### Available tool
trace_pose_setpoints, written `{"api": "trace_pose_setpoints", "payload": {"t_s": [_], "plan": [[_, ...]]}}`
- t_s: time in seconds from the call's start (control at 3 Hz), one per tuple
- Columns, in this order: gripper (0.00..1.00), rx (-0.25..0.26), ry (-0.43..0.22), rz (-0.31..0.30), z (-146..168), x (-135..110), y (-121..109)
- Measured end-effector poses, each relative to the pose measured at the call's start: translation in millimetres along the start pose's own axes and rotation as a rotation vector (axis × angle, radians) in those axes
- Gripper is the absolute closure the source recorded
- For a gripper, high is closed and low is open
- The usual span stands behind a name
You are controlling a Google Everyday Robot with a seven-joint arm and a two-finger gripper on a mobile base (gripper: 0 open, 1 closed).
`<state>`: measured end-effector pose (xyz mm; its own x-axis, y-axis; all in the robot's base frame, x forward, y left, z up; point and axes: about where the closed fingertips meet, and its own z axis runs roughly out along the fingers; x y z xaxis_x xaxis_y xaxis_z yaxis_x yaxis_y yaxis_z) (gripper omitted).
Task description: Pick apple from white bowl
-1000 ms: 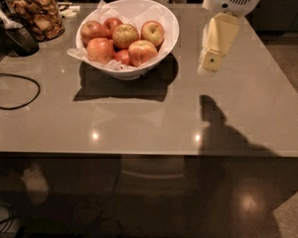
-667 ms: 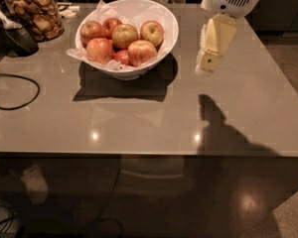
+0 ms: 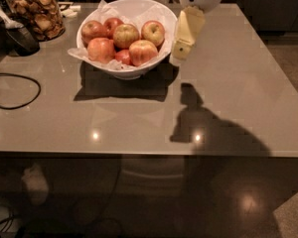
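Note:
The white bowl (image 3: 165, 20) stands at the back left of the grey table, lined with crinkled white paper and holding several apples. The apple (image 3: 143, 52), large and red-orange with a paler top, lies at the front right of the pile. A yellow-green apple (image 3: 125, 35) sits in the middle and a small dark red one (image 3: 122, 57) at the front. My gripper (image 3: 182, 50), cream-coloured under a white wrist, hangs just outside the bowl's right rim, well above the table and to the right of the apple.
A glass jar of brown snacks (image 3: 36, 11) stands at the back left, with a dark device (image 3: 12, 36) beside it. A black cable (image 3: 20, 90) loops over the table's left side. The table's front edge (image 3: 149, 153) runs across the view.
My gripper has moved left, from over the open table to right beside the bowl's right rim. The apples and the bowl have not moved.

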<state>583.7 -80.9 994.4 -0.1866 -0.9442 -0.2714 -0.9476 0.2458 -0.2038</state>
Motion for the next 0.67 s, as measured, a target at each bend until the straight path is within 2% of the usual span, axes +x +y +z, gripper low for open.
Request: {"api": "trace_pose_setpoints", "payload": {"t_s": [0.33,0.67], "plan": [[0.1,-0.012,0.0,-0.004,9,-19,-12],[0.1,-0.015,-0.004,-0.01,15,-32,-21]]}}
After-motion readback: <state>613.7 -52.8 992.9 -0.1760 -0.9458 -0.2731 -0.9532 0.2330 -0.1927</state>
